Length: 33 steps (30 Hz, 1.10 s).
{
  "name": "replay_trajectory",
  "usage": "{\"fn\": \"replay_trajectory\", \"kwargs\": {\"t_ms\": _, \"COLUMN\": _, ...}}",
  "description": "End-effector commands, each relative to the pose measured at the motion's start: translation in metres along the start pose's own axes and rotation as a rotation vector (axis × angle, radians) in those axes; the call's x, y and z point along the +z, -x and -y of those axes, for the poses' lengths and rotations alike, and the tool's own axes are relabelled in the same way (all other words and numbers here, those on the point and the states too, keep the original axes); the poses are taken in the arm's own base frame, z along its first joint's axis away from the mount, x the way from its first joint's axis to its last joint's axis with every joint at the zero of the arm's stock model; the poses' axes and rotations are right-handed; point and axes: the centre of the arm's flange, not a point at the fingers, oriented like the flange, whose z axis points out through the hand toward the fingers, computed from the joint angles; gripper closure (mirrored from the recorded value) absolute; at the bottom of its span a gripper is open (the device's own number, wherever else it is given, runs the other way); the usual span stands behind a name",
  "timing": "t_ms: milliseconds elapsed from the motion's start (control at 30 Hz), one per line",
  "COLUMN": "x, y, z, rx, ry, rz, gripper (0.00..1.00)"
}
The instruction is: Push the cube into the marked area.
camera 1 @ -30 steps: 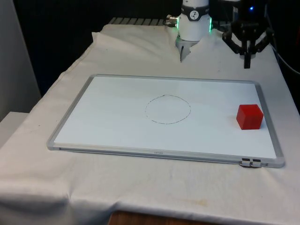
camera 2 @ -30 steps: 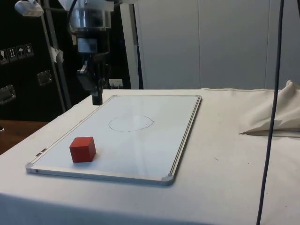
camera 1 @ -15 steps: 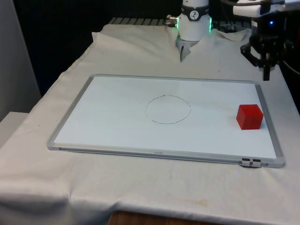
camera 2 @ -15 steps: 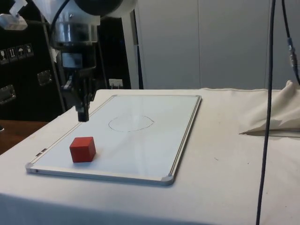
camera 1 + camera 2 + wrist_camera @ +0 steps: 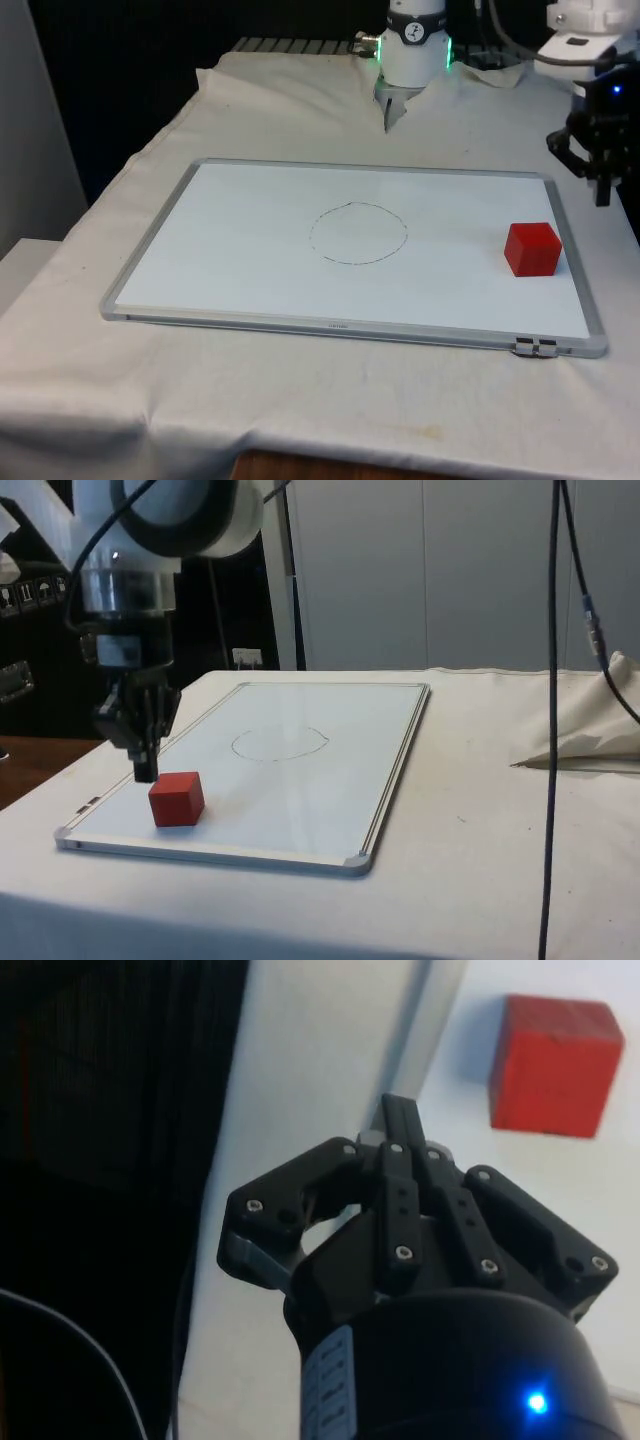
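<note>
White cloth covers the tabletop (image 5: pixel 300 110), and on it lies one whiteboard (image 5: pixel 250 290) carrying one red cube (image 5: pixel 531 248) at the front view's right, well apart from the single drawn circle (image 5: pixel 358 233) at the board's middle. By my reading nothing is done yet: the whole push toward the circle remains. One pincer (image 5: pixel 603 193), fingers pressed together and holding nothing, hangs at the frame's right edge just beside the cube.

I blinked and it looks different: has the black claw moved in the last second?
Yes. In the front view the claw has travelled rightward and down along the whiteboard's far edge, nearing the red cube.
</note>
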Motion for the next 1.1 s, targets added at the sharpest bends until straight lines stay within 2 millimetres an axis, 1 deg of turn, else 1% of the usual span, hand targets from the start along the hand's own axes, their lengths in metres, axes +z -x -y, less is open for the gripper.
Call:
{"fn": "replay_trajectory", "kwargs": {"t_ms": 0, "x": 0.003, "y": -0.002, "z": 0.002, "rx": -0.001, "ry": -0.001, "rz": 0.0, "gripper": 1.0}}
{"fn": "replay_trajectory", "kwargs": {"t_ms": 100, "x": 0.017, "y": -0.008, "z": 0.015, "rx": 0.001, "ry": -0.003, "rz": -0.001, "gripper": 1.0}}
{"fn": "replay_trajectory", "kwargs": {"t_ms": 200, "x": 0.026, "y": -0.011, "z": 0.02, "rx": 0.001, "ry": 0.0, "rz": 0.0, "gripper": 1.0}}
{"fn": "replay_trajectory", "kwargs": {"t_ms": 300, "x": 0.033, "y": -0.013, "z": 0.019, "rx": -0.002, "ry": 0.012, "rz": 0.003, "gripper": 1.0}}
{"fn": "replay_trajectory", "kwargs": {"t_ms": 333, "x": 0.031, "y": -0.012, "z": 0.021, "rx": -0.005, "ry": 0.004, "rz": 0.01, "gripper": 1.0}}
{"fn": "replay_trajectory", "kwargs": {"t_ms": 400, "x": 0.039, "y": -0.013, "z": 0.019, "rx": -0.005, "ry": 0.026, "rz": 0.008, "gripper": 1.0}}
{"fn": "replay_trajectory", "kwargs": {"t_ms": 600, "x": 0.049, "y": -0.014, "z": 0.017, "rx": -0.011, "ry": 0.062, "rz": 0.014, "gripper": 1.0}}
{"fn": "replay_trajectory", "kwargs": {"t_ms": 633, "x": 0.048, "y": -0.013, "z": 0.017, "rx": -0.014, "ry": 0.053, "rz": 0.019, "gripper": 1.0}}
{"fn": "replay_trajectory", "kwargs": {"t_ms": 867, "x": 0.055, "y": -0.019, "z": 0.014, "rx": -0.012, "ry": 0.105, "rz": 0.006, "gripper": 1.0}}
{"fn": "replay_trajectory", "kwargs": {"t_ms": 900, "x": 0.054, "y": -0.017, "z": 0.015, "rx": -0.016, "ry": 0.088, "rz": 0.01, "gripper": 1.0}}
{"fn": "replay_trajectory", "kwargs": {"t_ms": 933, "x": 0.057, "y": -0.021, "z": 0.012, "rx": -0.013, "ry": 0.118, "rz": 0.003, "gripper": 1.0}}
{"fn": "replay_trajectory", "kwargs": {"t_ms": 1067, "x": 0.057, "y": -0.022, "z": 0.01, "rx": -0.017, "ry": 0.145, "rz": 0.002, "gripper": 1.0}}
